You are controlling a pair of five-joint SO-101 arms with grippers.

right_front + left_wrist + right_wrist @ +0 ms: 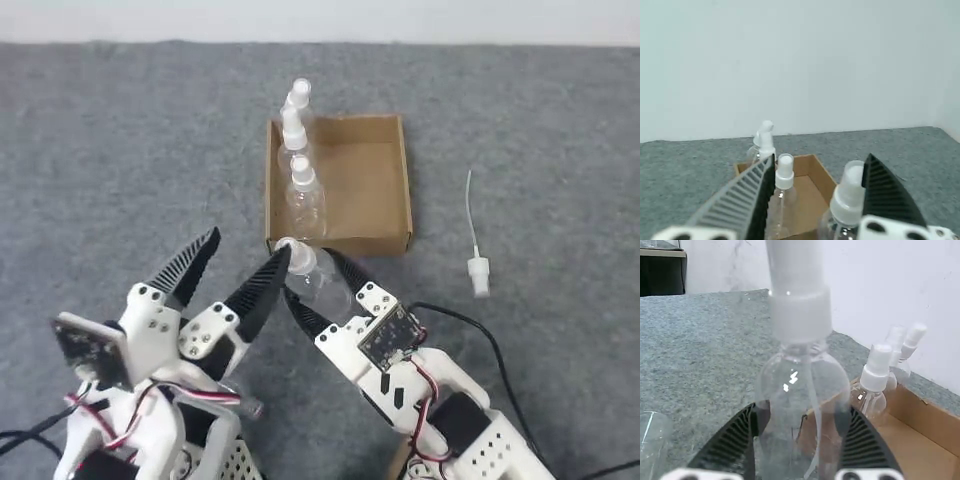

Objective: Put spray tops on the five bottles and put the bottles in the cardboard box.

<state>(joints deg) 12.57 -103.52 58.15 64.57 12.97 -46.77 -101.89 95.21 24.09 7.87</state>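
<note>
- While the right gripper (310, 275) is clenched on a clear bottle (802, 385) just before the cardboard box (385, 180), the left gripper (820, 160) stands released, jaws spread near its spray top (847, 192).
- Three topped bottles (303, 190) stand inside along one box wall; a spare spray top (478, 268) lies on the bench (120, 150), well apart.
- Likely step: fitting the fourth top. Next, the left jaws should close and twist it tight, or back off before boxing.

Left gripper (250, 245): fingers spread wide apart, both pointing forward from the arm base. Right gripper (315, 283): positioned just beside the left gripper, fingers (735, 440) clamped against opposite sides of an upright bottle (802, 385).
</note>
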